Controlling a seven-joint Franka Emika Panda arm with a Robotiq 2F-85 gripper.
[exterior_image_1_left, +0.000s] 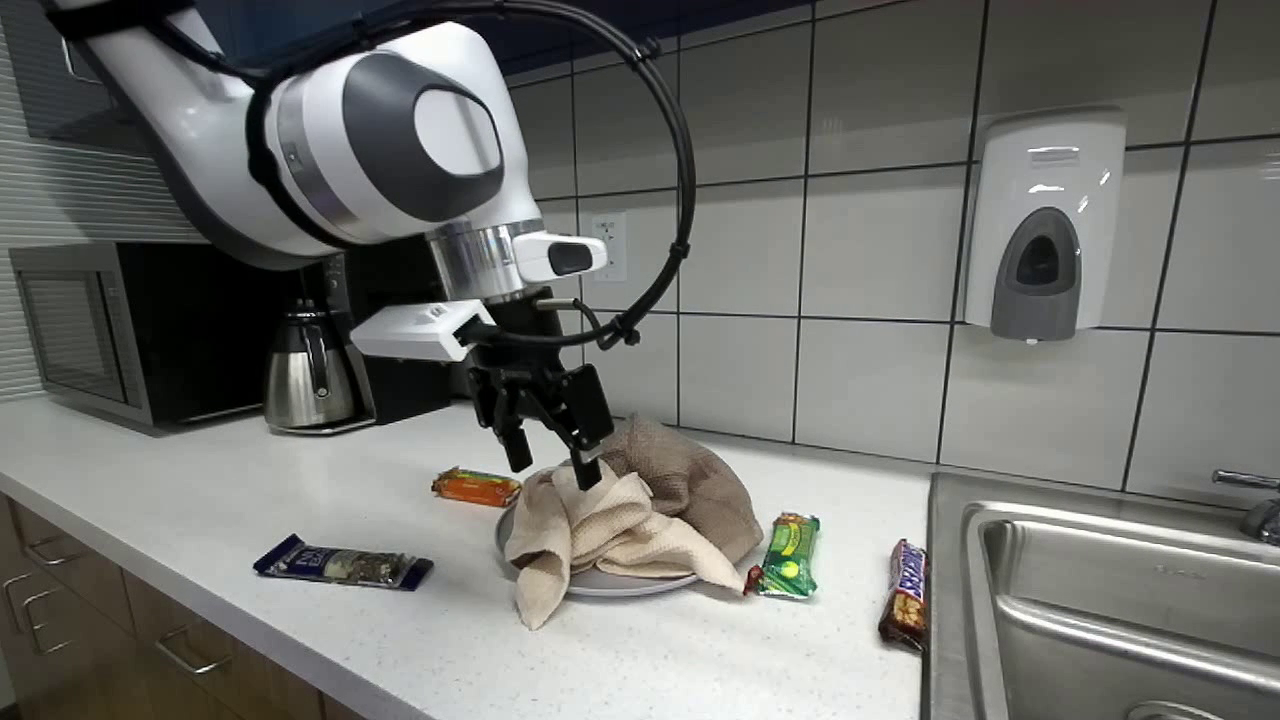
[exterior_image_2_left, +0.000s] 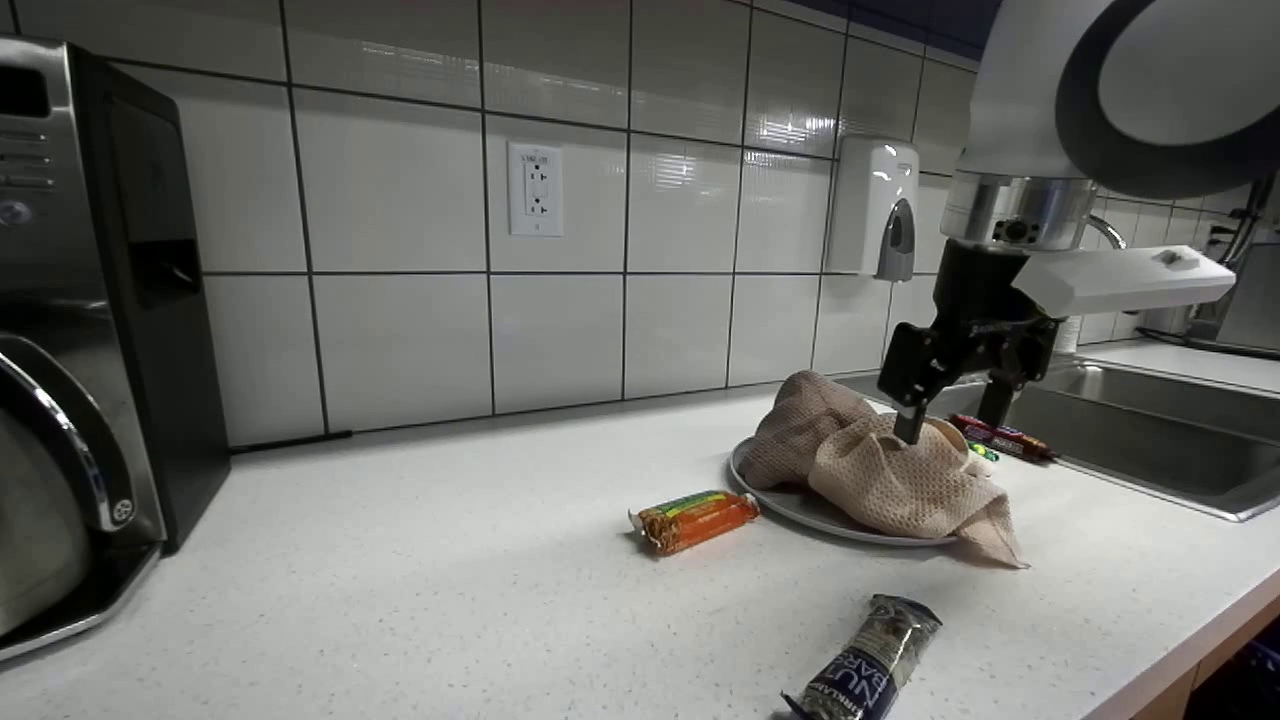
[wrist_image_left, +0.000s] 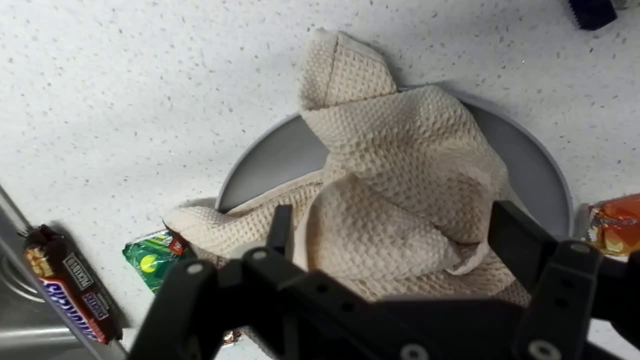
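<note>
Item: gripper (wrist_image_left: 392, 215), holding nothing, fingers spread wide and pointing down.

Item: pale cloth (exterior_image_1_left: 610, 530), crumpled, directly below the tool, a raised fold showing between the fingers in the wrist view. It lies on a grey plate (wrist_image_left: 275, 155), corners over the rim.

Item: brown cloth (exterior_image_1_left: 690, 480), heaped against the pale one, on the tool's wall side.

Item: green packet (exterior_image_1_left: 790, 555), just beside the plate on the tool's sink side; chocolate bar (wrist_image_left: 75, 290) farther out, at the edge of the sink (exterior_image_1_left: 950, 600).

Item: orange packet (exterior_image_2_left: 700, 520), across the tool from these, near the plate; nut bar (exterior_image_2_left: 865, 660), well apart from the tool.

Step, as I judge it: lining up over the pale cloth, no grip taken. I reckon the next move calls for a short descent and a pinch on that fold, clear of the plate.

Obscured: whether my fingertips touch fabric, I cannot tell. The gripper's body blocks much of the brown cloth from the wrist camera, which also crops the orange packet and nut bar.
</note>
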